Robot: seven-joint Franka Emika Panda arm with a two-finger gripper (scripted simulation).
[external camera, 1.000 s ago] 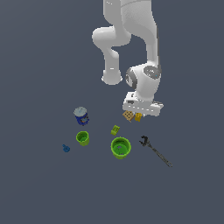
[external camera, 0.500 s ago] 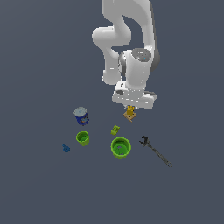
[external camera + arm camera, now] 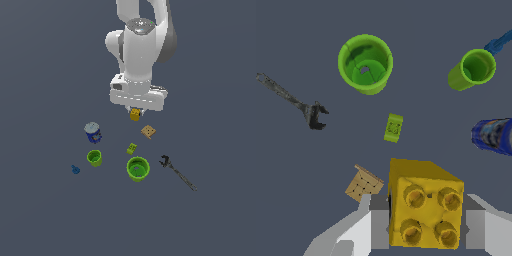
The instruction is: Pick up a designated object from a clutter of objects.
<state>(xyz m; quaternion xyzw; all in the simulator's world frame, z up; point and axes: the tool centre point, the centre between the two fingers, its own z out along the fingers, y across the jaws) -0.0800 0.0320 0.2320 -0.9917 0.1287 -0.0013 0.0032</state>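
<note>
Wrist view shows the end effector [image 3: 425, 217] closed on the yellow block [image 3: 425, 204], its grey fingers [image 3: 378, 220] pressed against two opposite sides; four round studs face the camera. From the exterior view, the block [image 3: 134, 115] hangs under the hand, lifted clear of the counter [image 3: 45, 210], above the tan box [image 3: 148, 131]. Below lie the yellow-green block [image 3: 131, 148], two green cups [image 3: 138, 168], a blue-and-white can [image 3: 92, 132] and a dark wrench [image 3: 176, 171]. No writing is legible.

Two green cups [image 3: 138, 168] [image 3: 94, 158], one blue-and-white can [image 3: 92, 132], one tiny blue piece [image 3: 75, 169], one yellow-green block [image 3: 132, 148], one tan box [image 3: 148, 132], one yellow block [image 3: 135, 115], one dark wrench [image 3: 177, 172].
</note>
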